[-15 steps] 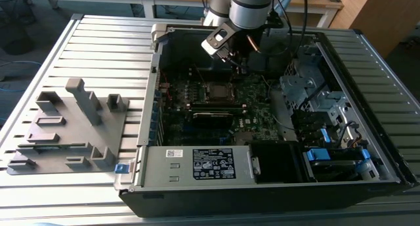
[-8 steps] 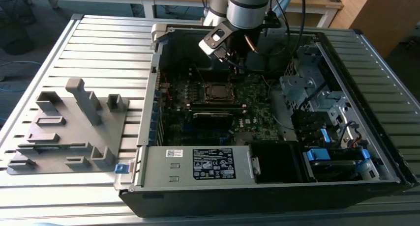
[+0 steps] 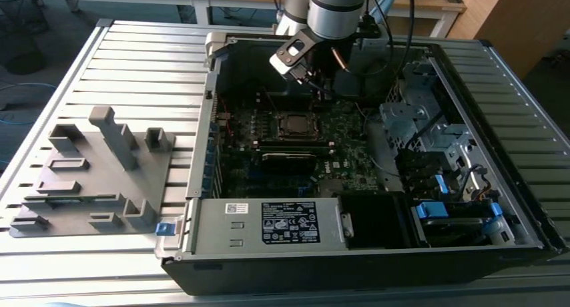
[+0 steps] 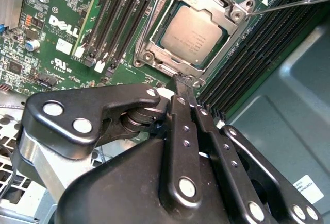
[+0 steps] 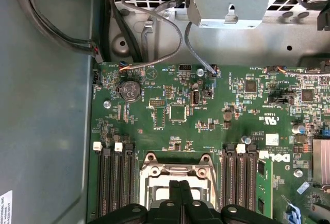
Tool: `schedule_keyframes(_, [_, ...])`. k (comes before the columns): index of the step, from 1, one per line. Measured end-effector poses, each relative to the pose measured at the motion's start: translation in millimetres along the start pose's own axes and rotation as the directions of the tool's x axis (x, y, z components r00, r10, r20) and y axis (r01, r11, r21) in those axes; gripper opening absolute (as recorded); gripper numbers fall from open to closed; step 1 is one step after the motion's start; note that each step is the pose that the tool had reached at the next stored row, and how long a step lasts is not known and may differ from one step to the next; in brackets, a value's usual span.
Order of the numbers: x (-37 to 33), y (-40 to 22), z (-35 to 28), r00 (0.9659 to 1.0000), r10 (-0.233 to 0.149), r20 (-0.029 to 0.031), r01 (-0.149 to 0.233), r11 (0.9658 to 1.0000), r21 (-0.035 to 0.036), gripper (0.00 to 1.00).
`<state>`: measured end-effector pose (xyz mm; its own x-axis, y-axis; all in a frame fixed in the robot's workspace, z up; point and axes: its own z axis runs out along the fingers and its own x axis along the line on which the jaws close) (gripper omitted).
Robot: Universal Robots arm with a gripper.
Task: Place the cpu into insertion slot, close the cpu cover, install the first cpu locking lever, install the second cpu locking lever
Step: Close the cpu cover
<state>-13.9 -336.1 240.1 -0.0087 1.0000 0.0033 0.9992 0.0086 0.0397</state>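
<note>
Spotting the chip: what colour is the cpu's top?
Dull silver-grey cpu, best in the second wrist view.

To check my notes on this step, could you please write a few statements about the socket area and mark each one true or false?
1. The cpu sits in the insertion slot. True.
2. The claw grips the cpu. False: it is shut on nothing, with its tips by the slot's edge.
3. The cpu cover stands upright. False: it lies flat, framing the cpu.
4. A thin lever juts out from a corner of the slot. True.
</note>
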Motion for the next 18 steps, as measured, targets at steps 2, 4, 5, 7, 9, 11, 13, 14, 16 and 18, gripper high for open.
schedule_keyframes(2, [0.0, -1.3, 0.0, 1.0, 0.0, 0.0, 0.0, 1.0, 0.0, 0.11])
schedule_keyframes(4, [0.0, -3.9, 0.0, 1.0, 0.0, 0.0001, 0.0, 1.0, 0.0, 0.11])
schedule_keyframes(5, [0.0, -5.8, 0.0, 1.0, 0.0, 0.0, 0.0, 1.0, -0.0001, 0.11])
schedule_keyframes(7, [0.1, -9.5, 0.1, 1.0, 0.0, 0.0, 0.0, 1.0, 0.0, 0.11])
schedule_keyframes(9, [0.1, -13.4, 0.3, 1.0, 0.0, 0.0, 0.0, 1.0, 0.0, 0.11])
schedule_keyframes(11, [0.1, -17.4, 0.5, 1.0, 0.0, 0.0001, 0.0, 1.0, 0.0, 0.11])
schedule_keyframes(13, [0.2, -21.8, 0.8, 1.0, 0.0, 0.0001, 0.0, 1.0, 0.0, 0.11])
schedule_keyframes(14, [0.2, -23.9, 1.0, 1.0, 0.0, 0.0001, 0.0, 1.0, 0.0, 0.11])
schedule_keyframes(16, [0.2, -26.7, 1.6, 1.0, 0.0, 0.0006, 0.0, 1.0, 0.0001, 0.11])
schedule_keyframes(18, [-0.2, -27.2, 3.3, 1.0, 0.0, 0.0007, 0.0, 1.0, 0.0001, 0.11])
